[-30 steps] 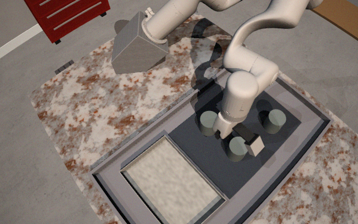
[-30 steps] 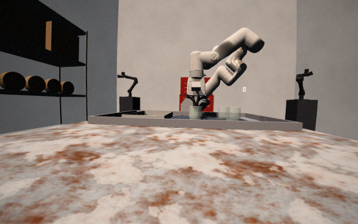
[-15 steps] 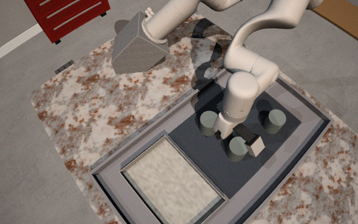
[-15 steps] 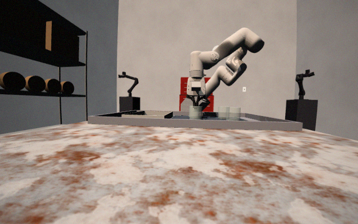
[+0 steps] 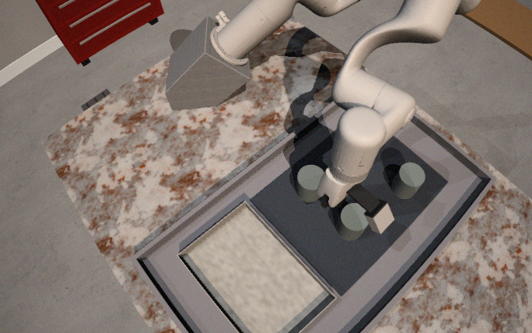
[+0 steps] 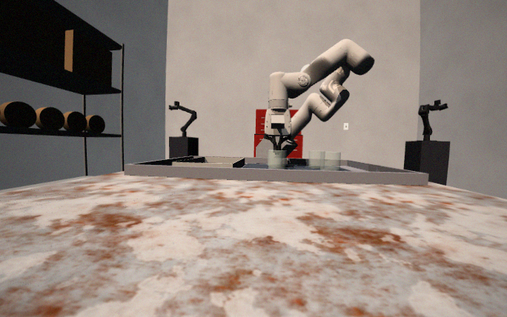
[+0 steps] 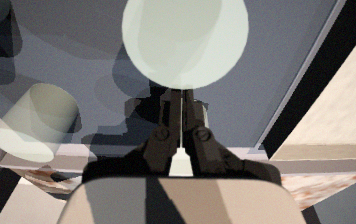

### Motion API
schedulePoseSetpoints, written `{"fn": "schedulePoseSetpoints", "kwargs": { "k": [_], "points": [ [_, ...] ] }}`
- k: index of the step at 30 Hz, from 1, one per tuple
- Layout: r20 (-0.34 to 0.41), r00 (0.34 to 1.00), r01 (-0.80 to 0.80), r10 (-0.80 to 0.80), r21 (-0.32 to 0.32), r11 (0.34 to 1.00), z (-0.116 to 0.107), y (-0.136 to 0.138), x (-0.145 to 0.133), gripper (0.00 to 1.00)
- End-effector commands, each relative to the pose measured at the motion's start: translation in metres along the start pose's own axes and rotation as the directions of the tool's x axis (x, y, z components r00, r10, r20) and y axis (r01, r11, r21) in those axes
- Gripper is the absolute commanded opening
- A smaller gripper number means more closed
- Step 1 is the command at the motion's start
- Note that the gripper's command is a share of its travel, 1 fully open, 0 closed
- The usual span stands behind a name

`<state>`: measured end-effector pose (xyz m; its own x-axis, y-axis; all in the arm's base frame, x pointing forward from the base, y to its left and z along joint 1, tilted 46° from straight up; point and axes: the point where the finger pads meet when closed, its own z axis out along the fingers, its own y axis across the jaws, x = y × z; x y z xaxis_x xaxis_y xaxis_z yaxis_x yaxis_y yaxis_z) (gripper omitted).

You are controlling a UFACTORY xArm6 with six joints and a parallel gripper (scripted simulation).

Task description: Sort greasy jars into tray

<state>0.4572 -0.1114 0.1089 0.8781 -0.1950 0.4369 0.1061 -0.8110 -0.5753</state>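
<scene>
"Across the dark mat (image 5: pixel 306 239) (image 6: pixel 256 166) (image 7: pixel 270 90): jars stood mouth down. Tray?"

"Pale-floored tray (image 5: pixel 292 251) (image 6: pixel 205 164) (image 7: pixel 315 152), beside the mat; no jar seen inside."

"Gripper (image 5: pixel 327 201) (image 6: pixel 277 147) (image 7: pixel 181 98)?"

"Low among the jars, fingers narrow, pressed together, nothing between them. Tips appeared just beside the front jar (image 5: pixel 351 222) (image 6: pixel 277 159) (image 7: pixel 185 40); contact could not be told. Other jars (image 5: pixel 407 178) (image 6: pixel 332 160) (image 7: pixel 42 117) stood apart from it on the mat."
</scene>
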Motion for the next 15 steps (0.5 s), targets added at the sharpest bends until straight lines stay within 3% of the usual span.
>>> {"fn": "schedulePoseSetpoints", "kwargs": {
  "k": [1, 15],
  "points": [
    [-0.002, 1.000, 0.001, -0.001, -0.002, 1.000, -0.0010, 0.0004, 0.0018, 0.00],
    [-0.002, 1.000, 0.001, -0.001, -0.002, 1.000, -0.0010, 0.0004, 0.0034, 0.00]
  ]
}}
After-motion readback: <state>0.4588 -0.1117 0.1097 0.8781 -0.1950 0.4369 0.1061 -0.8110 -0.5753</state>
